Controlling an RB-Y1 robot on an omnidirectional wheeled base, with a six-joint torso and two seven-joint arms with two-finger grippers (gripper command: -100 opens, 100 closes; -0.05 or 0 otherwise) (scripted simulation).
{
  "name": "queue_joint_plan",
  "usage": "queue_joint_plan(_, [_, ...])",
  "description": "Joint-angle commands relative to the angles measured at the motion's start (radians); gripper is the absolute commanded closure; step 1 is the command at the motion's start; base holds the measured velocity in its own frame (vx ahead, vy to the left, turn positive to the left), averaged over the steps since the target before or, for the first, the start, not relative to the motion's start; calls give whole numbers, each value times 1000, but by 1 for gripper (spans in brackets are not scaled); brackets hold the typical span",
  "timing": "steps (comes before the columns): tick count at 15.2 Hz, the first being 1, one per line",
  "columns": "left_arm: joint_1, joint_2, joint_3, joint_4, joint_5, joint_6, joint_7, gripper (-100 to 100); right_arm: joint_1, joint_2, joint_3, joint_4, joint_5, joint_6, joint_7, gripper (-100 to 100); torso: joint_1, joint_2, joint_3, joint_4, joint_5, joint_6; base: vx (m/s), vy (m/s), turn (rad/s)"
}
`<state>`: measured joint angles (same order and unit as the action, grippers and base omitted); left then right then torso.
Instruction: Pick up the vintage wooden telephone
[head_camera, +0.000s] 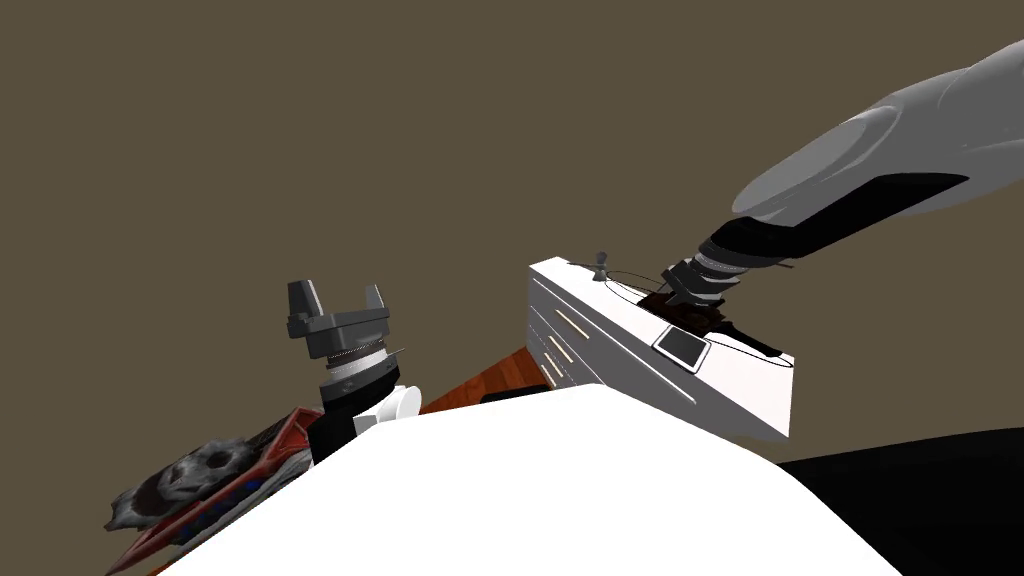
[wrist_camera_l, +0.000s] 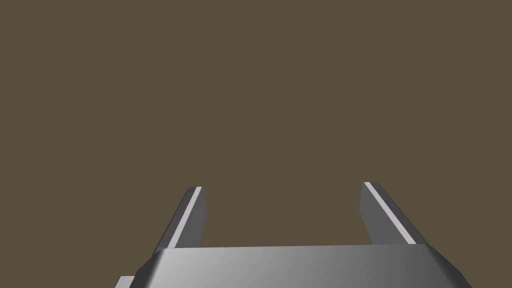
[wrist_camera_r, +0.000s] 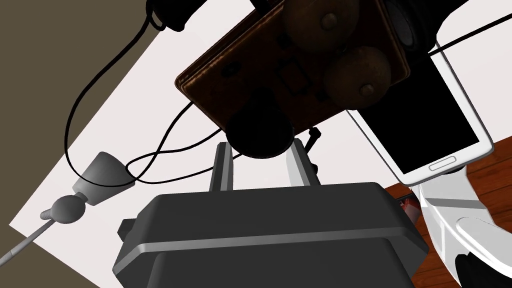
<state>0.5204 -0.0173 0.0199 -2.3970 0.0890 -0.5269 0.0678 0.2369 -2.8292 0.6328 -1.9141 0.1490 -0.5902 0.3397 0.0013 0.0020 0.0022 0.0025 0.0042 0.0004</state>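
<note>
The telephone (wrist_camera_r: 295, 65) is a dark brown wooden box with two round bells and a black mouthpiece; it lies on the white dresser top (wrist_camera_r: 340, 160). My right gripper (wrist_camera_r: 260, 145) is shut on the black mouthpiece, one finger pressing each side. In the head view the right gripper (head_camera: 690, 295) reaches down onto the telephone (head_camera: 695, 312) on the dresser (head_camera: 620, 340). A thin black cord (wrist_camera_r: 75, 110) loops off the telephone across the top. Out to the left, my left gripper (head_camera: 335, 300) is raised with its fingers (wrist_camera_l: 190, 215) open and nothing between them.
A white smartphone (wrist_camera_r: 440, 125) lies flat right beside the telephone, also seen in the head view (head_camera: 682, 347). A small grey fitting on a thin rod (wrist_camera_r: 100, 177) stands at the dresser's far corner. Wooden floor (head_camera: 490, 380) and a red patterned rug (head_camera: 230, 480) lie below.
</note>
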Motion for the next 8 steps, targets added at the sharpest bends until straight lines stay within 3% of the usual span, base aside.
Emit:
queue_joint_plan(1, [0, 0, 0, 0, 0, 0, 0, 0, -11, -4, -10, -7, 26, -2, -41, 100, 0, 0, 0, 0, 0, 0, 19, -22, -38])
queue_joint_plan(2, [0, 0, 0, 0, 0, 0, 0, 0, -35, -5, -37, -24, 64, -1, -69, 100, 0, 0, 0, 0, 0, 0, 14, -29, -82])
queue_joint_plan(4, [0, 0, 0, 0, 0, 0, 0, 0, -35, -5, -37, -24, 83, -1, -99, 100, 0, 0, 0, 0, 1, 0, 17, -24, -67])
queue_joint_plan(5, [0, 0, 0, 0, 0, 0, 0, 0, -59, -7, -65, -42, 121, -1, -127, 100, 0, 0, 0, 0, 1, 0, 22, -24, -122])
queue_joint_plan(6, [0, 0, 0, 0, 0, 0, 0, 0, -59, -7, -65, -42, 141, -1, -145, 100, 0, 0, 0, 1, 1, 0, 24, -27, -107])
queue_joint_plan(7, [0, 0, 0, 0, 0, 0, 0, 0, -59, -7, -65, -42, 141, -1, -157, 100, -1, -1, 0, 1, 2, 0, 16, -19, -32])
queue_joint_plan(8, [0, 0, 0, 0, 0, 0, 0, 0, -54, -5, -62, -38, 128, -5, -135, 100, -1, -1, 0, 1, 2, -1, 7, -8, -2])
